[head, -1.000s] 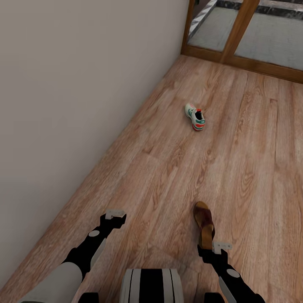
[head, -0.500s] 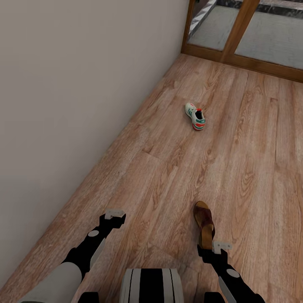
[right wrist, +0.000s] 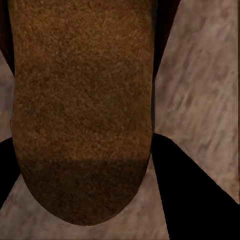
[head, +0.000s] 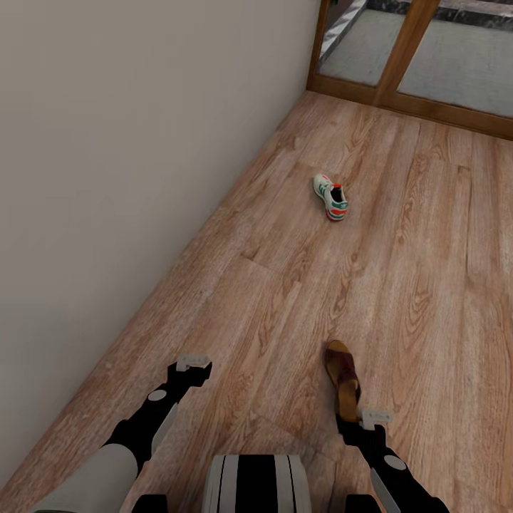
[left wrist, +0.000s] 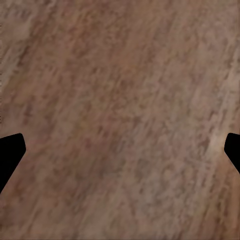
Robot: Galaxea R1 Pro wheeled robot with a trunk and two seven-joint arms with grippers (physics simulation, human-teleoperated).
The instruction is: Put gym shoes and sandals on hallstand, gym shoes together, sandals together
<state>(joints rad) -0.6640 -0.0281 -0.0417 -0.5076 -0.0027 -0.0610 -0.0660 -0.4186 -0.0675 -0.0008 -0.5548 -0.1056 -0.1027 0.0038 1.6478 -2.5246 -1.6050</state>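
- Right pincer (head: 354, 420) is gripping the heel of a brown sandal (head: 343, 377), fingers closed around it.
- Left pincer (head: 192, 369) is hanging open over the corridor floor (head: 427, 271).
- A gym shoe (head: 330, 197) is lying well beyond the sandal.

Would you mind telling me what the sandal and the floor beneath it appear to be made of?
Sandal: matte, grainy brown footbed, perhaps suede or leather-look; the render leaves it open. Floor: light-brown wood planks with visible grain and seams, low sheen.
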